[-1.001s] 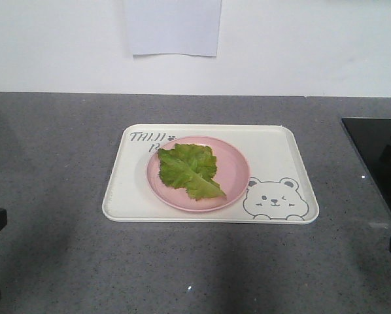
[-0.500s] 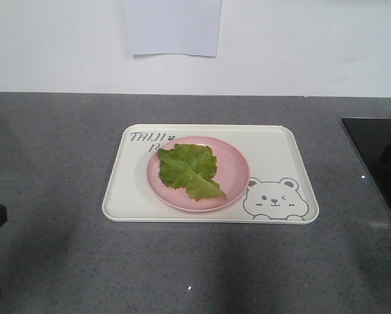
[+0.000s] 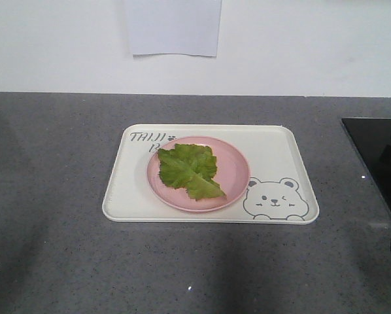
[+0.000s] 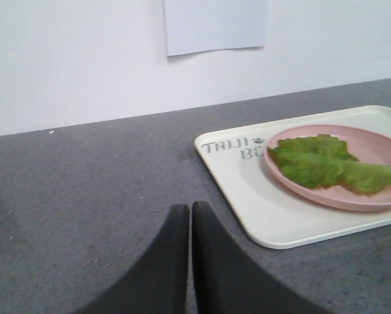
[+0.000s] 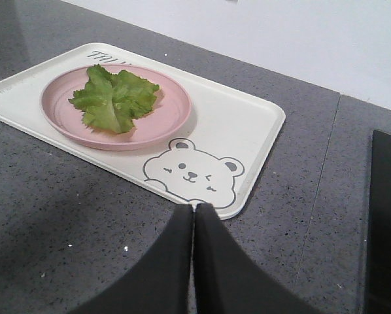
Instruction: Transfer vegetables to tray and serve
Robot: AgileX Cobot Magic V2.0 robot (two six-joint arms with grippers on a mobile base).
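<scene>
Lettuce leaf (image 3: 189,170) lying flat on pink plate (image 3: 235,171), plate sitting mid tray (image 3: 280,147), tray resting on grey surface (image 3: 58,157).
Left claw (image 4: 190,208) pressed closed, gripping nothing, hanging well left of tray.
Right claw (image 5: 194,208) likewise closed and empty, hanging well right of tray.
Judging transfer done, serving remaining.
Advising: opening both claws, pinching opposite short rims, lifting evenly, keeping tray level, stopping plate sliding.

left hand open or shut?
Shut. In the left wrist view the left hand has its two dark fingers pressed together, nothing between them, above bare countertop.
</scene>
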